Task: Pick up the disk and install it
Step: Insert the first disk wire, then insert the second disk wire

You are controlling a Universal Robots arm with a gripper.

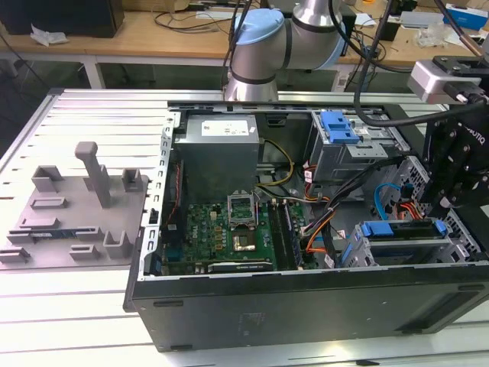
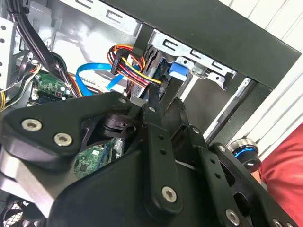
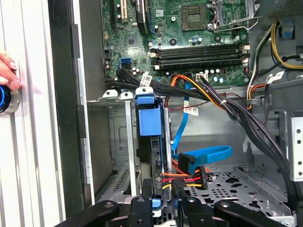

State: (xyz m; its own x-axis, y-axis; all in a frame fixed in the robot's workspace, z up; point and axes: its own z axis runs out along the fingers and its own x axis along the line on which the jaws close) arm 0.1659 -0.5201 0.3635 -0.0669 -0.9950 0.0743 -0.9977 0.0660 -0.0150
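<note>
The disk [image 1: 401,229] stands on edge in the drive cage at the exterior view's lower right corner of the open computer case, its blue carrier along the top. In the first wrist view the disk [image 3: 150,120] is seen end-on, with the blue bracket between the cage's metal rails. My black gripper [image 1: 442,206] hangs over the disk's right end. Both wrist views show the gripper [image 3: 163,208] straddling that end, and the gripper [image 2: 165,101] is part open, not shut on the disk [image 2: 179,71].
Orange, red and blue cables [image 3: 199,175] lie right beside the disk. The motherboard [image 1: 221,233] fills the case's middle, and a second blue-bracketed cage [image 1: 340,126] sits behind. A grey fixture plate [image 1: 76,214] lies left of the case. A person's hand [image 3: 7,71] rests on a blue-ringed knob [image 3: 4,99].
</note>
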